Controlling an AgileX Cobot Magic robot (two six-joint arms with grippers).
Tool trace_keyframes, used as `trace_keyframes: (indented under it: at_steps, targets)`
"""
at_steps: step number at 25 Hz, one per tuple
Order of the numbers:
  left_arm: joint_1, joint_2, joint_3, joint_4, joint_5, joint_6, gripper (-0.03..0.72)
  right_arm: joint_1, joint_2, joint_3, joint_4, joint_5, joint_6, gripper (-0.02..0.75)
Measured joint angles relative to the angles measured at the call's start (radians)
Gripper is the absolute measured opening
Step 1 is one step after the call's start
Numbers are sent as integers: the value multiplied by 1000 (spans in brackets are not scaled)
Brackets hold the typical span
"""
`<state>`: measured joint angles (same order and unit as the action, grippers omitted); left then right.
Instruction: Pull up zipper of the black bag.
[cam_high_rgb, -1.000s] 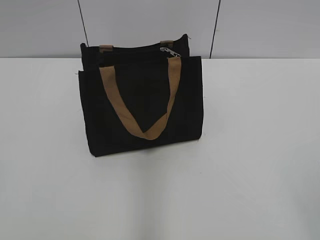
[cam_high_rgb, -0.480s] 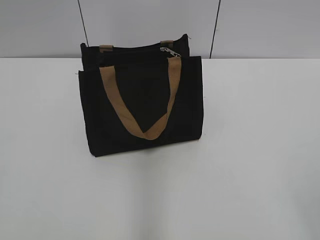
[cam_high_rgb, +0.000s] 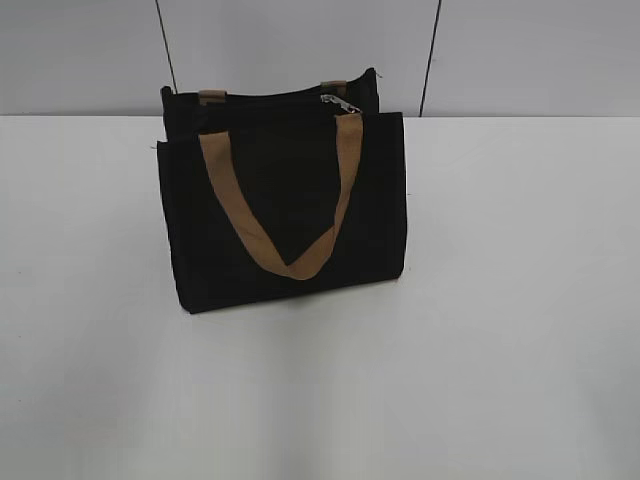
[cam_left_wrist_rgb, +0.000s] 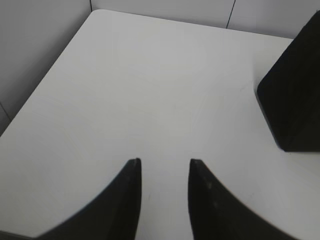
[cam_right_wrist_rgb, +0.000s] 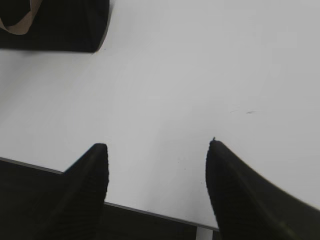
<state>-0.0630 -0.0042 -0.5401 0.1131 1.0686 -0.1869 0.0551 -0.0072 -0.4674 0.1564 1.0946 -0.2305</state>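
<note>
On the white table (cam_high_rgb: 520, 350) stands the black bag (cam_high_rgb: 285, 215) (contents hidden) — left gripper (cam_left_wrist_rgb: 165, 162) and right gripper (cam_right_wrist_rgb: 157, 145) spread apart, empty.

Bag (cam_high_rgb: 285, 200) stands upright on table (cam_high_rgb: 500, 300), toward far edge, w/ wall (cam_high_rgb: 300, 50) right behind. Zipper (cam_high_rgb: 270, 100) runs along bag's top; pull tab (cam_high_rgb: 340, 102) at its right end. One handle (cam_high_rgb: 290, 200) hangs down bag's front face.
</note>
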Motion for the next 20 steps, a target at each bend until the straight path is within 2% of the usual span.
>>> trace_keyframes:
  at_steps: [20]
  targets:
    - [0, 0, 0, 0, 0, 0, 241, -1, 0, 0, 0, 0, 0, 468]
